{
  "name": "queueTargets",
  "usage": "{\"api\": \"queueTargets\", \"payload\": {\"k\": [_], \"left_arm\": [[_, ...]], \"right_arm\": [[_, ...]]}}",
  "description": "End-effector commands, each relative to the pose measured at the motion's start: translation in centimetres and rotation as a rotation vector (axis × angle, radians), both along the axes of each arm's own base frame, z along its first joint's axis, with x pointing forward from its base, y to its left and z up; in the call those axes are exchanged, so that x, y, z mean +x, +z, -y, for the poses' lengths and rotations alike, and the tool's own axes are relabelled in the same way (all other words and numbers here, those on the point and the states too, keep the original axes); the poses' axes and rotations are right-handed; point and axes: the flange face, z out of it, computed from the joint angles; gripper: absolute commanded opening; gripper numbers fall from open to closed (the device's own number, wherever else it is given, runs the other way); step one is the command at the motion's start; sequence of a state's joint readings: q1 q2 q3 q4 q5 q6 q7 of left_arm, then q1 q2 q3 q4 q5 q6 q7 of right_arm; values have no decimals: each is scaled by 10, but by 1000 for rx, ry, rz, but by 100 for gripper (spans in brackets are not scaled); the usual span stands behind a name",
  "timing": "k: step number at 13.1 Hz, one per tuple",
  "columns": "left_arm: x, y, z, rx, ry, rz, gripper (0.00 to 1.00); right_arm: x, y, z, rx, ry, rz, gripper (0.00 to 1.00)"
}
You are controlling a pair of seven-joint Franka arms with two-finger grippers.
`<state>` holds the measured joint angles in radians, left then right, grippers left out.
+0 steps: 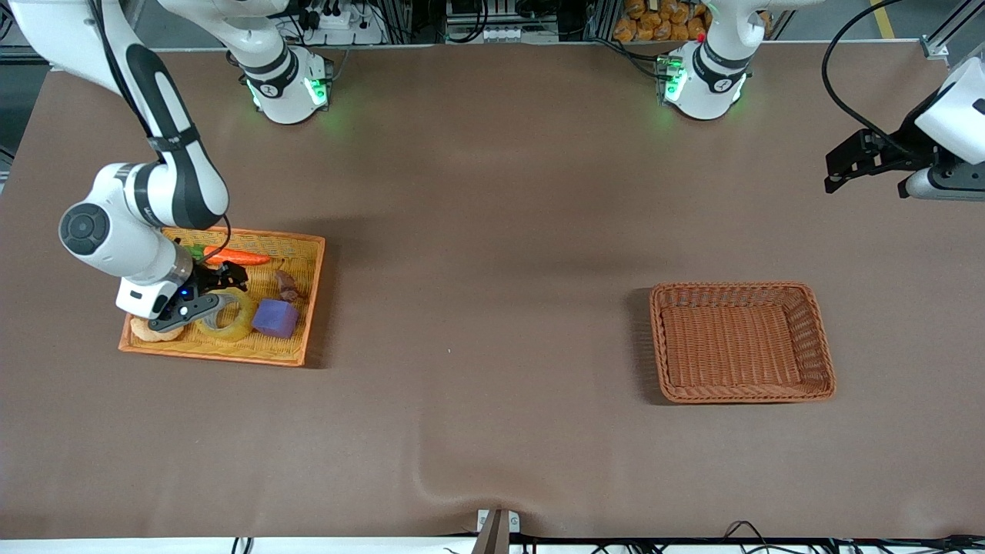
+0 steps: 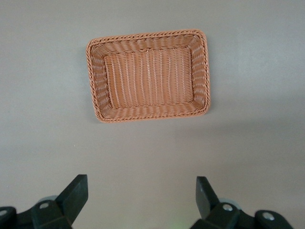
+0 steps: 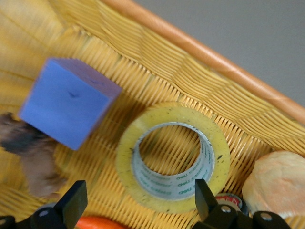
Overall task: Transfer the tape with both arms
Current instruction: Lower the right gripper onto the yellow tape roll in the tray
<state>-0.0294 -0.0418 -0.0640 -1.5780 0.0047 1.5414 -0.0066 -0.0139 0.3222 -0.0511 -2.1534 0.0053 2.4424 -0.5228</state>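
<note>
The yellow tape roll [image 1: 228, 317] lies flat in the yellow tray [image 1: 308, 308], beside the purple cube [image 1: 275, 318]. My right gripper [image 1: 225, 282] hangs low over the tray, open and empty, just above the tape. In the right wrist view the tape [image 3: 167, 193] shows its grey core; the right gripper [image 3: 139, 202] has one finger [image 3: 205, 198] by the roll's rim and the other over the tray floor. My left gripper [image 1: 833, 172] waits open and empty, high at the left arm's end of the table. In the left wrist view, the left gripper [image 2: 140, 193] is wide open.
The tray also holds a carrot [image 1: 235, 256], a brown lump [image 1: 287, 286], a bread roll [image 1: 150, 331] and a small can [image 3: 228, 200], close to the tape. An empty brown wicker basket [image 1: 669, 338] stands toward the left arm's end and shows in the left wrist view [image 2: 97, 76].
</note>
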Motion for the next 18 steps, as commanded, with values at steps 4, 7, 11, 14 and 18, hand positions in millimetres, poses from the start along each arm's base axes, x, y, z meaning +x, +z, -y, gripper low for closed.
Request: {"api": "queueTargets", "payload": {"k": [4, 7, 11, 14, 18], "left_arm": [[1, -1, -7, 9, -2, -4, 100], [7, -9, -18, 2, 22, -20, 100], [15, -16, -20, 15, 110, -23, 100], [22, -22, -35, -113, 238, -40, 100], [35, -47, -72, -245, 340, -95, 100]], "right_arm": [[0, -26, 2, 2, 26, -2, 99], [-1, -27, 0, 4, 22, -5, 99], [-3, -37, -1, 9, 14, -20, 68], [-4, -43, -1, 10, 14, -31, 27], [-3, -17, 3, 14, 2, -41, 0]]}}
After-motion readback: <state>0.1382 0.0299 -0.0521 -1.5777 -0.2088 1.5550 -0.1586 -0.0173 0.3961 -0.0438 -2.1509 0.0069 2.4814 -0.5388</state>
